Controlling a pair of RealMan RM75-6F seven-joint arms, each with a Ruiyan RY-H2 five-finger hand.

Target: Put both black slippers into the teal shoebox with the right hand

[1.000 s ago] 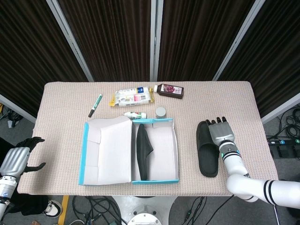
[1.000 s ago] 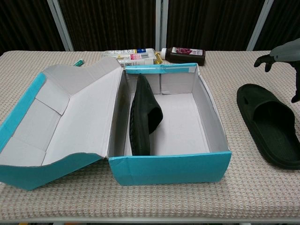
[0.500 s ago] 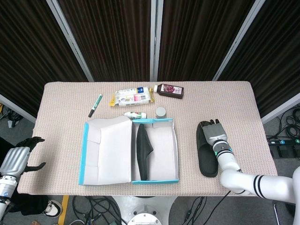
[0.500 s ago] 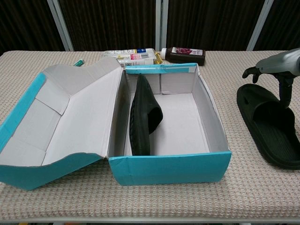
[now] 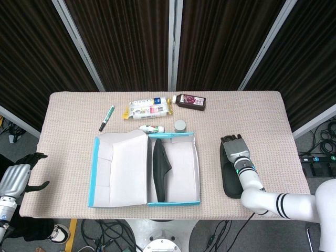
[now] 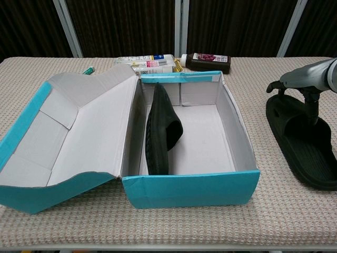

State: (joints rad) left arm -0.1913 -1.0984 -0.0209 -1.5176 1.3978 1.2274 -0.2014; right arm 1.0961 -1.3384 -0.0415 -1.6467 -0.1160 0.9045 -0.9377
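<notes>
The teal shoebox (image 5: 197, 164) stands open at the table's middle, its front wall (image 6: 189, 190) nearest me. One black slipper (image 5: 160, 168) lies on its side along the box's left wall (image 6: 160, 132). The second black slipper (image 5: 230, 182) lies flat on the table to the right of the box (image 6: 305, 150). My right hand (image 5: 234, 149) hovers palm down over its far end, holding nothing. In the chest view the right hand (image 6: 303, 79) has one finger (image 6: 314, 108) reaching down to the slipper's footbed. My left hand (image 5: 18, 177) hangs off the table's left edge, fingers apart and empty.
The box's lid (image 5: 121, 168) lies folded open to the left. Behind the box are a green pen (image 5: 107, 117), snack packets (image 5: 149, 108), a brown bottle (image 5: 190, 101), a small tube (image 5: 151, 128) and a grey cap (image 5: 180, 125).
My right hand has moved left and down, from beside the loose slipper to over its far end. The slippers, the box and the left hand have stayed put.
</notes>
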